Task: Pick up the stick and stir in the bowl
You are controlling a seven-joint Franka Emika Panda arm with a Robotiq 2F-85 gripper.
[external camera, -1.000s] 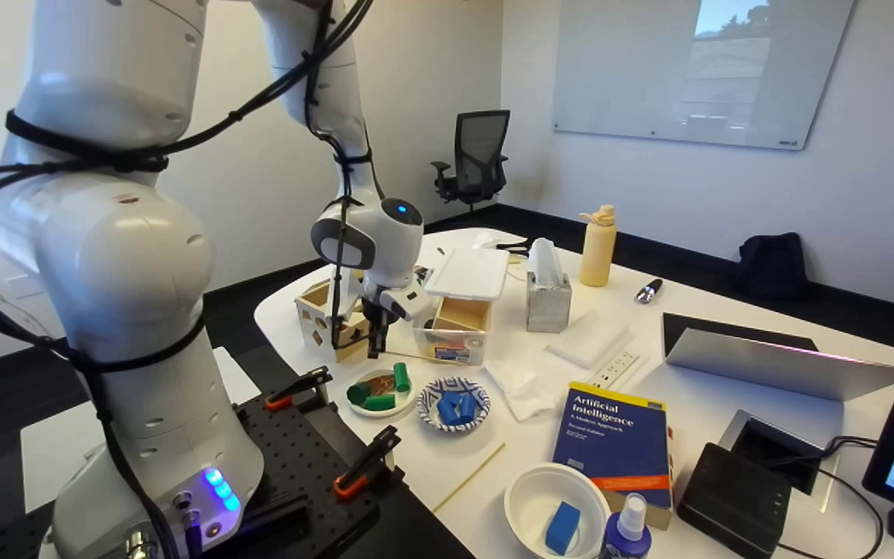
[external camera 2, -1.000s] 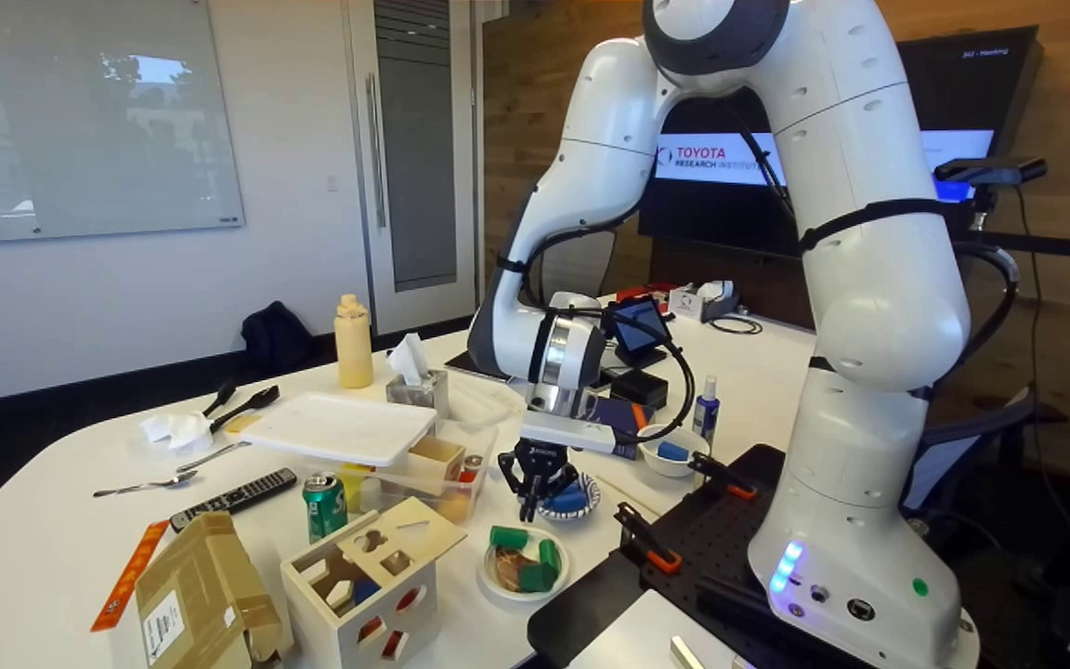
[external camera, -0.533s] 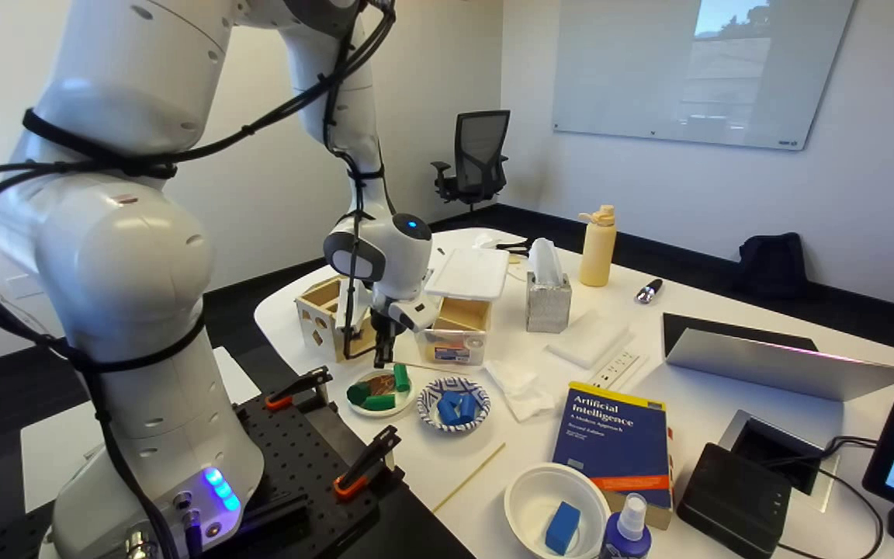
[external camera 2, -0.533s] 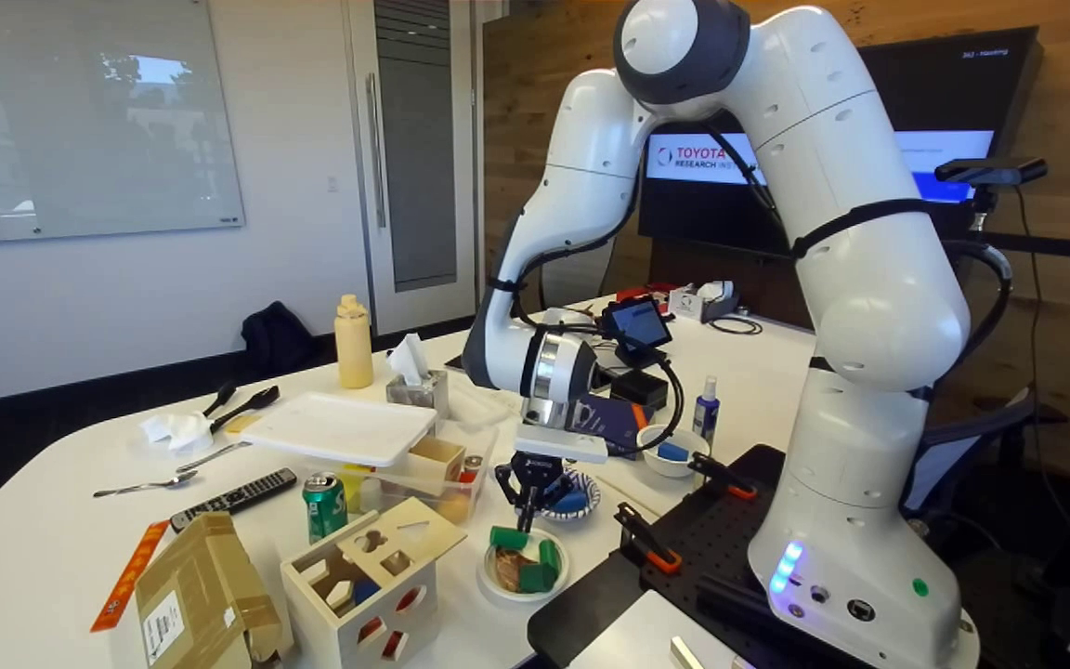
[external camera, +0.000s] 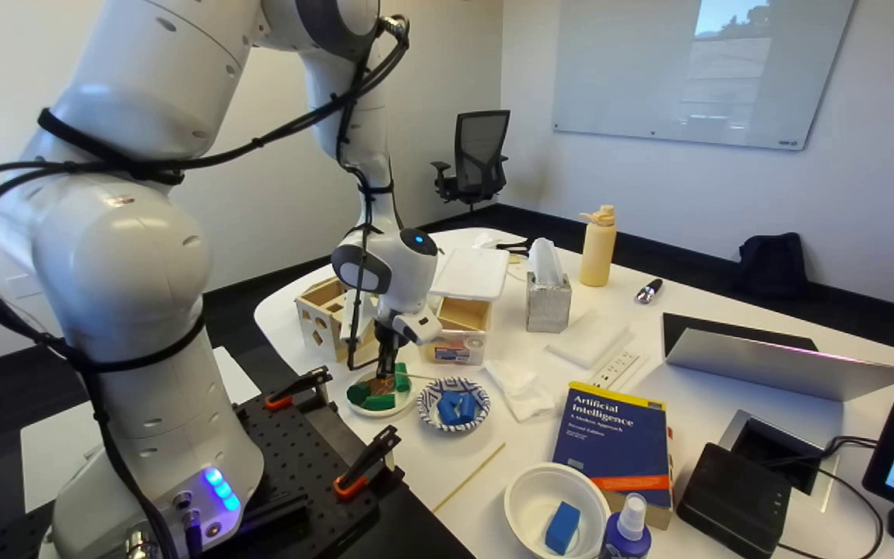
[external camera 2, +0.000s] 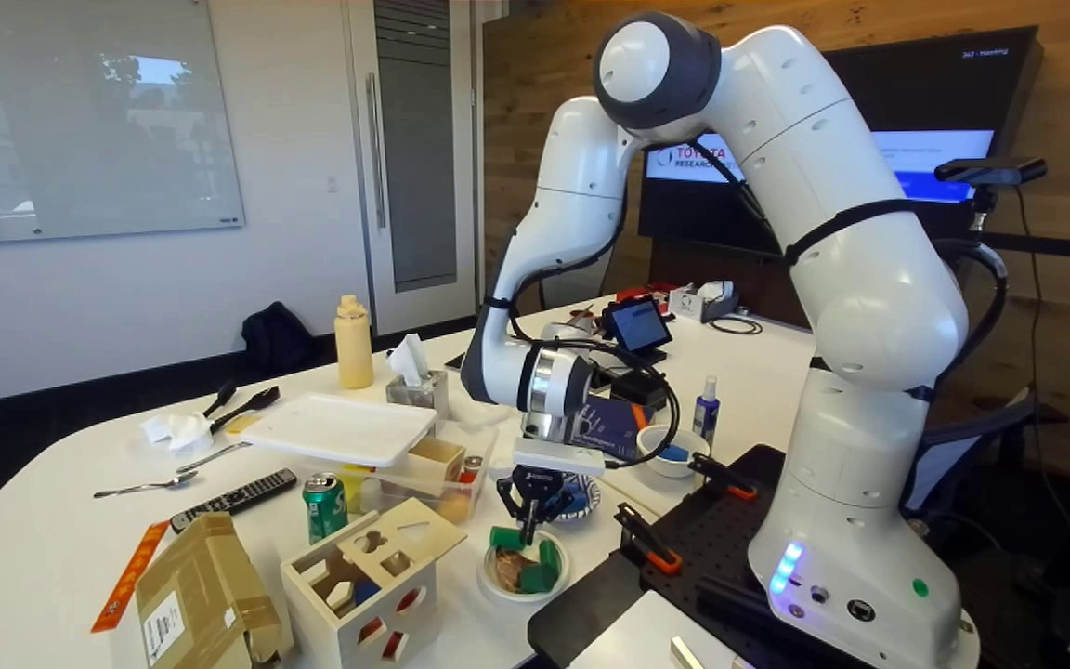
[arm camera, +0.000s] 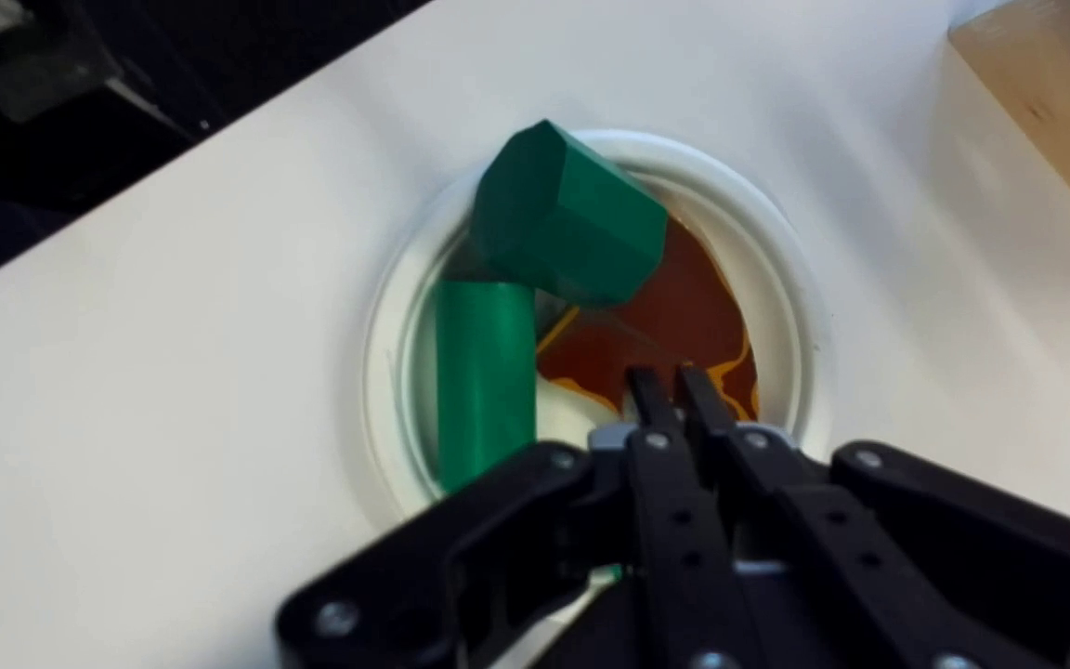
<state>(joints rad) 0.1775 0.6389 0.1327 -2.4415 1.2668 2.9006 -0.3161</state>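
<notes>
"As the stirring step looks close, what shows left of centre in an exterior view?"

"A small round bowl, upright, loaded with green blocks. It looks light and could skid under a hard push; the blocks look rigid and should roll rather than squash."

"And just right of it?"

"One tan stick, slim and nearly level, reaching toward the patterned bowl. It is probably wood: light, fairly stiff, apt to pivot under a sideways load and perhaps to snap if jammed against the rim. The surer hold would be firm, near one end, with the free end tipped down among the blocks. A second stick lies farther right, lower in the frame."

"The tool?"

"Seen in the wrist view, green blocks sit left and upper centre, and the black gripper stands lower right, its fingers drawn in to a narrow slit. It appears to pinch the tan stick near one end, though the exact grip point is hidden. Its tips hang over the bowl's inside, just beside a green block in both exterior views; contact with it cannot be told."
</notes>
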